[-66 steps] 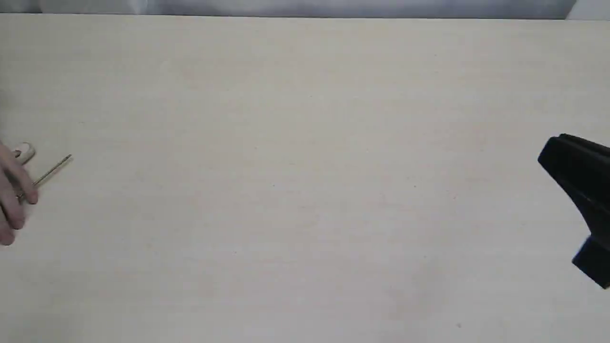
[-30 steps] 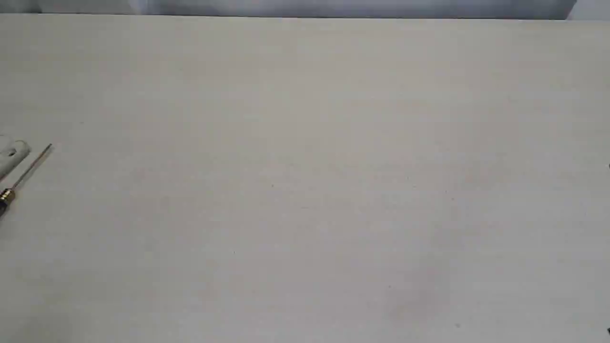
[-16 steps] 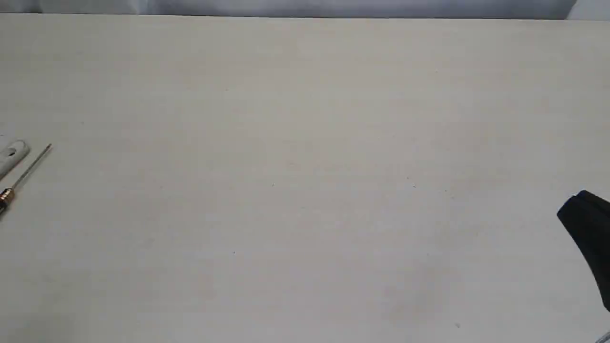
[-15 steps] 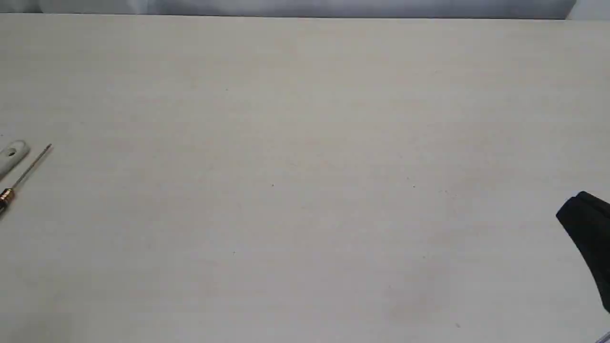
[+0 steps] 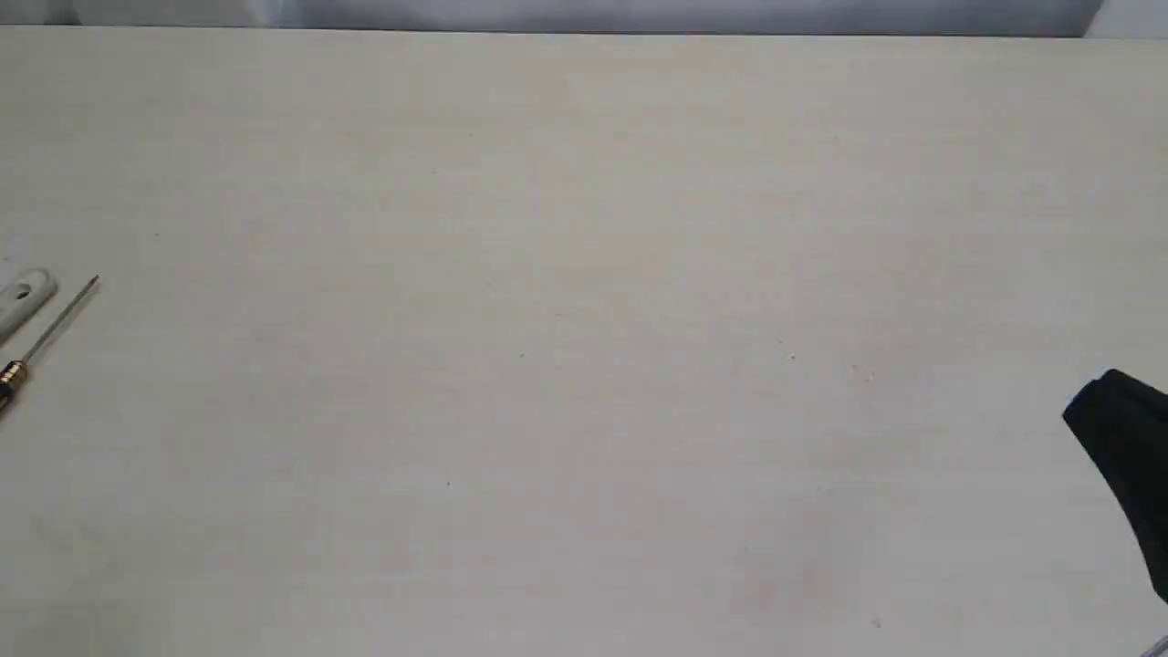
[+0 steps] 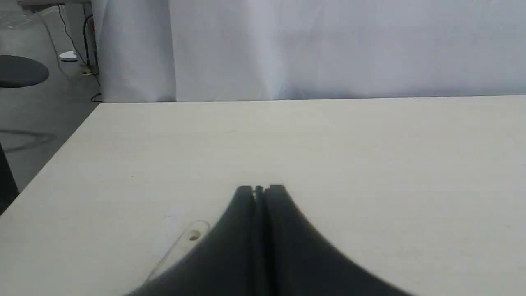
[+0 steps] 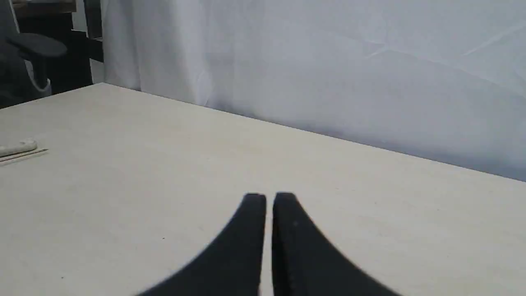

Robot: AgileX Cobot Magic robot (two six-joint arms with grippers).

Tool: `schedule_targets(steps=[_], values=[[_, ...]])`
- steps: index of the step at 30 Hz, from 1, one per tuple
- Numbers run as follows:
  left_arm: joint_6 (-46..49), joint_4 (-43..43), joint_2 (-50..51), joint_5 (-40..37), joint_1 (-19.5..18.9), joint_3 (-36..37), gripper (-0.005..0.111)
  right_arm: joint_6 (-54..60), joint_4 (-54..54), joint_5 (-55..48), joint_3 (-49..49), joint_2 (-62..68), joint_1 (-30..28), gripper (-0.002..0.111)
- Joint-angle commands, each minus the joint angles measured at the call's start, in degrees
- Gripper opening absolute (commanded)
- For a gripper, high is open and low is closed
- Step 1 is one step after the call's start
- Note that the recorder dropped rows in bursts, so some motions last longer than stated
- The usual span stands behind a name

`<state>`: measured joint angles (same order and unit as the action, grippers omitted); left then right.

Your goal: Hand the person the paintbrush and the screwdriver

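Note:
At the far left edge of the table lies the paintbrush (image 5: 26, 294), with only the rounded end of its pale handle and the hole in view. The screwdriver (image 5: 53, 327) lies right beside it, thin shaft pointing up-right, gold collar at the frame edge. In the left wrist view my left gripper (image 6: 259, 189) is shut and empty, and the paintbrush handle (image 6: 187, 240) lies just beside its fingers. My right gripper (image 5: 1095, 401) is at the far right edge, far from both tools. Seen from the right wrist, the gripper (image 7: 269, 196) is shut and holds nothing. The person is out of view.
The pale wooden table (image 5: 584, 365) spreads between the tools and the right gripper. A white curtain (image 7: 328, 61) hangs behind the far edge. The table's left edge drops to the floor, where a dark stool (image 6: 20, 70) stands.
A hand that touched the tools at the left edge has withdrawn; the screwdriver now lies slightly further left. The right gripper left the view, returned lower, and has held still for the last half second.

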<state>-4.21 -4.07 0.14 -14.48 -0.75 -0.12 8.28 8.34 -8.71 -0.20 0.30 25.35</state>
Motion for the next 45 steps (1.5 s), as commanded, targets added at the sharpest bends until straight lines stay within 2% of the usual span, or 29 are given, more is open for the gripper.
schedule_targets(steps=[1,6,16,21,28,45], values=[[-0.12,0.15,-0.14,0.2,0.11,0.12,0.0,1.26,-2.06,-0.48,0.2,-0.3,0.12,0.004],[-0.12,0.15,-0.14,0.1,0.11,0.12,0.0,1.75,-6.65,-0.93,0.2,-0.3,-2.31,0.004],[-0.12,0.15,-0.14,0.1,0.11,0.12,0.0,0.92,-6.22,-3.36,0.2,-0.3,-20.67,0.004],[-0.12,0.15,-0.14,0.1,0.11,0.12,0.0,-1.82,-6.22,-3.36,0.2,-0.3,-27.4,0.004],[-0.12,0.15,-0.14,0.1,0.11,0.12,0.0,-1.96,-5.81,-3.75,0.2,-0.3,-31.23,0.004],[-0.12,0.03,-0.14,0.25,0.11,0.12,0.0,-1.96,-5.81,-3.75,0.2,-0.3,-29.58,0.004]])
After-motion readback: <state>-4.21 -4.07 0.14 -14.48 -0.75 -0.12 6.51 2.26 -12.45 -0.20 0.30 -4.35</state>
